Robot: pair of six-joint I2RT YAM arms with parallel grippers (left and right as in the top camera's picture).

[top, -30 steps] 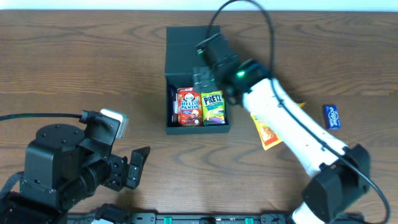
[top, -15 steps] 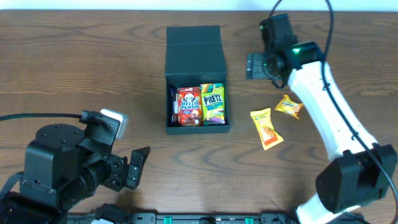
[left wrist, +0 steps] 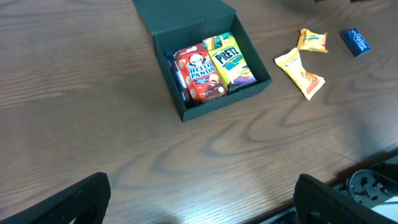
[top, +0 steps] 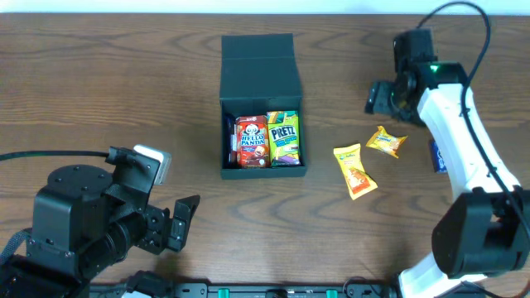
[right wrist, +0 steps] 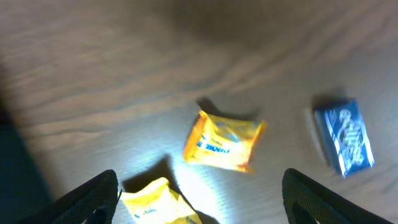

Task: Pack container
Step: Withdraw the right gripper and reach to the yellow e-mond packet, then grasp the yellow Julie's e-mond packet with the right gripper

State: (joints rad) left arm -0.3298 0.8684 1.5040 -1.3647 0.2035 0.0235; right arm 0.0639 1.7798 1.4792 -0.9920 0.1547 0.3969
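The dark teal-black container (top: 258,66) stands open at the table's middle, lid flap folded back; it also shows in the left wrist view (left wrist: 224,102). Inside stand a red Hello Panda box (top: 252,141) and a green-yellow Pretz box (top: 284,141). My right gripper (top: 383,98) is open and empty, hovering right of the container, just above a small yellow packet (top: 387,141) (right wrist: 224,143). A longer yellow packet (top: 354,170) (right wrist: 158,202) lies beside it. My left gripper (top: 178,223) (left wrist: 202,199) is open and empty near the front edge.
A blue packet (top: 439,157) (right wrist: 345,137) lies at the far right, partly hidden under my right arm in the overhead view. The container's dark corner (right wrist: 18,162) shows at the left of the right wrist view. The table's front edge runs close behind my left gripper.
My right arm has swung from over the container to the right and now hovers by the loose packets. The left arm has not moved.
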